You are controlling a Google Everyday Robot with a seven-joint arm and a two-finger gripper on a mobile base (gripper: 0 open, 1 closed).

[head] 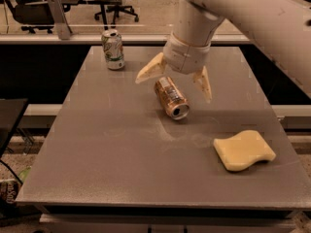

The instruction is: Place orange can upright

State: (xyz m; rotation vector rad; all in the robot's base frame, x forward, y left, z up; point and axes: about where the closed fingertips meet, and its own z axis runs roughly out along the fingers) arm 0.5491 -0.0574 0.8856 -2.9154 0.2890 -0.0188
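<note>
The orange can [171,98] lies on its side near the middle of the grey table [121,149], its silver top end pointing toward the front right. My gripper [176,86] hangs just above and behind the can, open, with one pale finger [149,70] to the can's left and the other [204,84] to its right. The fingers straddle the can's rear half without closing on it. The white arm reaches in from the upper right.
A white-and-green can [113,49] stands upright at the table's back left. A yellow sponge [244,150] lies at the front right. Office chairs and a glass partition stand behind the table.
</note>
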